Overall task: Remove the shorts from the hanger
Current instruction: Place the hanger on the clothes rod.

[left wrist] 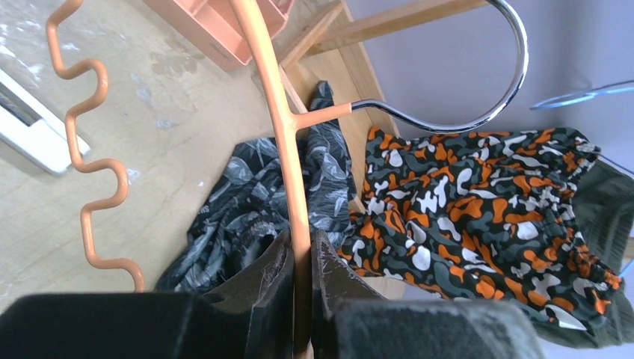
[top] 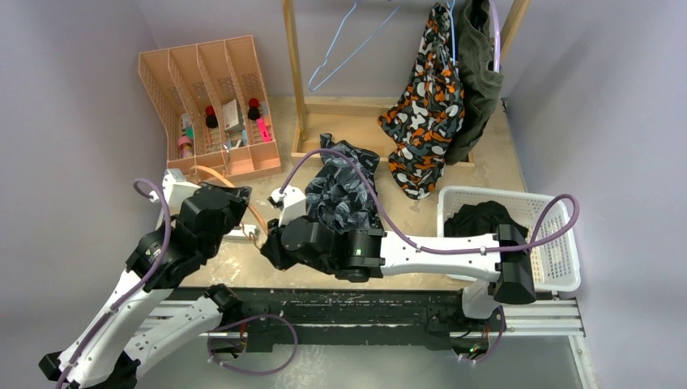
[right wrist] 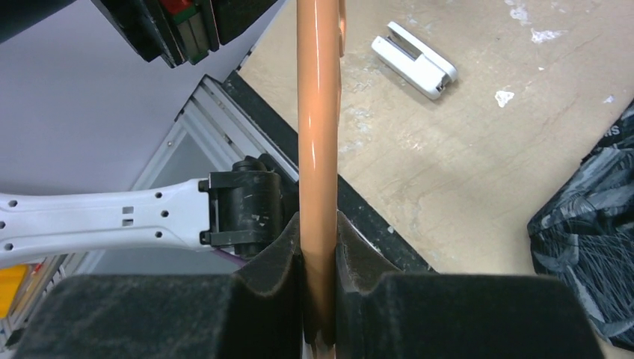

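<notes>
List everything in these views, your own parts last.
orange hanger: one, orange with a chrome hook, held over the table
patterned shorts: one, dark blue-grey, heaped mid-table
camouflage shorts: one, orange-white-black, hanging on the rack
olive shorts: one, green, hanging beside the camouflage pair
black shorts: one, black, in the basket
basket: one, white, right of table
wooden rack: one, light wood, far side
wire hangers: two, pale blue, at the rack
organiser: one, peach, far left, small items in its slots
small white object: one, on the table near the left arm
left fingers: dark, shut on the orange hanger
right fingers: dark, shut on the orange hanger
</notes>
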You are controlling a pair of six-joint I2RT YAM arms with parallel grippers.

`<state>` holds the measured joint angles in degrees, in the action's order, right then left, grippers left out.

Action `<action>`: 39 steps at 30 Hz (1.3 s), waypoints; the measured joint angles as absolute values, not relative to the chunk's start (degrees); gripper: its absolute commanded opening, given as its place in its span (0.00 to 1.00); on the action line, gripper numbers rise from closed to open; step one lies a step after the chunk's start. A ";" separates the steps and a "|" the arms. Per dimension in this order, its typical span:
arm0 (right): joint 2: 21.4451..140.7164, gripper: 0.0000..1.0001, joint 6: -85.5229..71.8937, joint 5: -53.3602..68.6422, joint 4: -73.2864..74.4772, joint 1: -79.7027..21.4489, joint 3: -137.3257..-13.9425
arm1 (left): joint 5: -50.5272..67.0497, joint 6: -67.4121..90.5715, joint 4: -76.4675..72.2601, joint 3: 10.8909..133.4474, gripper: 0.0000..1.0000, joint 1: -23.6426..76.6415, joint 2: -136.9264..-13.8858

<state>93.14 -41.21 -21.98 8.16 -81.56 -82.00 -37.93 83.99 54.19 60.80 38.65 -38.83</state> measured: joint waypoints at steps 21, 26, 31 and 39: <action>82.41 0.00 -55.51 -32.69 28.01 -80.73 -74.35 | -27.68 75.61 45.21 58.37 0.54 38.65 -36.16; 75.72 0.00 -58.50 -34.37 29.19 -80.73 -70.59 | -29.19 73.97 46.26 58.48 0.61 38.65 -35.79; 70.63 0.00 -60.90 -36.73 31.16 -80.73 -69.52 | -30.46 71.81 47.75 58.65 0.74 38.65 -35.79; 68.99 0.00 -66.30 -40.34 42.65 -80.73 -70.54 | -32.82 66.54 49.12 58.65 0.77 38.65 -36.27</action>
<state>68.99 -66.30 -40.34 42.65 -80.73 -70.54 -32.82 66.54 49.12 58.65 38.65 -36.27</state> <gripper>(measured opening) 0.154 0.758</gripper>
